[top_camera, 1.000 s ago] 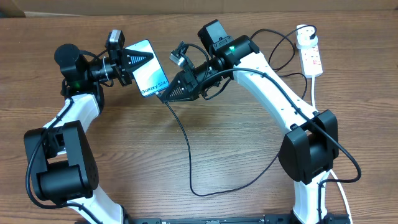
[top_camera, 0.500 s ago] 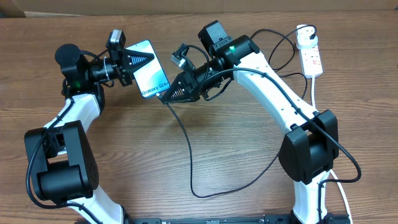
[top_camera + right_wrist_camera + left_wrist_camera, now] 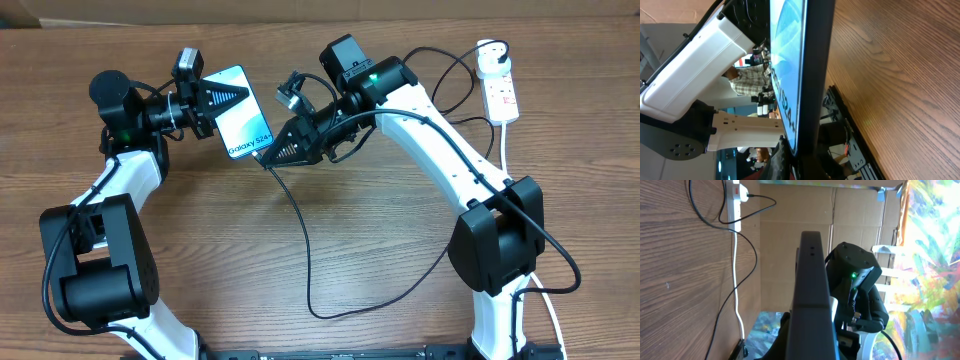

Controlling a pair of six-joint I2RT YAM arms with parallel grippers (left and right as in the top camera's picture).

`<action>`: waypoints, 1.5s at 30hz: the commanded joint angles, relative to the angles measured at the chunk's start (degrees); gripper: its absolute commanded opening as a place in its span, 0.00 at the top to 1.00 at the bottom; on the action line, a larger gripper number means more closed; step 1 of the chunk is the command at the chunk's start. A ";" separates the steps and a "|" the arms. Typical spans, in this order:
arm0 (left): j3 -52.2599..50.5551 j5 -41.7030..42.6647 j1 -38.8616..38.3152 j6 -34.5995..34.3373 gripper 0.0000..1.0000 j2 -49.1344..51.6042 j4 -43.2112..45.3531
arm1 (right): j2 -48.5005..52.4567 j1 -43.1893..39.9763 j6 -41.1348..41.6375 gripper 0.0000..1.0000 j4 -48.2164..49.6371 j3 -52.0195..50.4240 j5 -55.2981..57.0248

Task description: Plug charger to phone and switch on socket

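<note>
The step in hand is the plugging-in. The left gripper (image 3: 230, 94) is clamped on one end of the phone (image 3: 246, 124) and holds it clear of the surface (image 3: 200, 250), screen up and tilted, with its free end pointing toward the right gripper (image 3: 270, 157). That gripper is closed down on the tip of the charger (image 3: 305, 250), whose thin black cable drops from just beneath it and loops away across the surface behind it. Its nose sits right against the free end of the phone. Whether the tip is seated in the port cannot be told, as the wrist views show only the phone's dark edge and part of its screen.

Next, I judge, a short straight push along the phone's length is needed. The socket (image 3: 500, 88) lies well off beyond the right arm, its switch not yet touched.
</note>
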 commanded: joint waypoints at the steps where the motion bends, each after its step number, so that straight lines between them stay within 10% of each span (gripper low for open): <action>1: 1.29 3.06 -0.63 0.02 0.96 -0.42 0.46 | 0.48 -2.14 -0.22 0.96 0.15 0.00 2.71; 45: 1.29 -9.51 -0.15 0.07 0.96 -0.42 0.42 | 0.48 -2.38 0.66 0.96 -0.46 0.00 14.53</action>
